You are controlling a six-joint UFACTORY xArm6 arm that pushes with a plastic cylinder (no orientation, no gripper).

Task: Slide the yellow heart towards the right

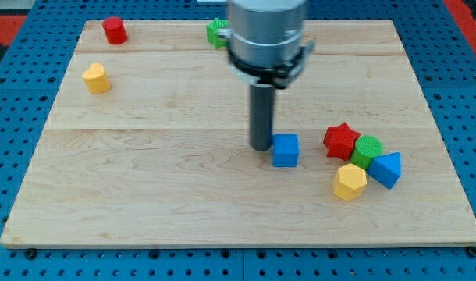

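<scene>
The yellow heart (96, 78) lies near the left edge of the wooden board (144, 179), in its upper part. My tip (260, 147) rests on the board near the middle, far to the right of the heart and a little lower. It stands right beside the left face of a blue cube (285, 150).
A red cylinder (114, 30) sits at the top left. A green block (216, 33) shows partly behind the arm at the top. At the right a red star (341, 140), a green block (367, 151), a blue block (386, 168) and a yellow hexagonal block (349, 181) are clustered.
</scene>
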